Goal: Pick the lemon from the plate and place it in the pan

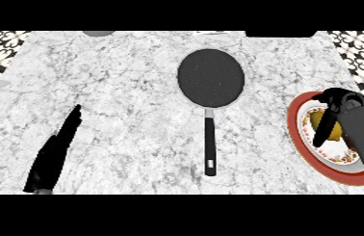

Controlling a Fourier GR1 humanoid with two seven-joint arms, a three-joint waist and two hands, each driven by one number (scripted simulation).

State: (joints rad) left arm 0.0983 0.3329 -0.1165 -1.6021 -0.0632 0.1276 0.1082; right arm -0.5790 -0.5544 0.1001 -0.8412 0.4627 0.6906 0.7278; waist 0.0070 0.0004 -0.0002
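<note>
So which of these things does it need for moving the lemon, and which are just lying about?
For the job: yellow lemon; red-rimmed round plate under it; black round frying pan; right robot hand, over the plate.
Lying about: left robot hand, resting lower left; grey object and black object at the far edge of the white marble counter, both cut off.

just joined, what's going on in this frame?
The right hand is over the red-rimmed plate at the counter's right side, fingers open over the lemon, which is partly hidden. The lemon is at the plate, not yet in the pan. The pan sits mid-counter, handle toward the robot. The left hand rests open at the left.
</note>
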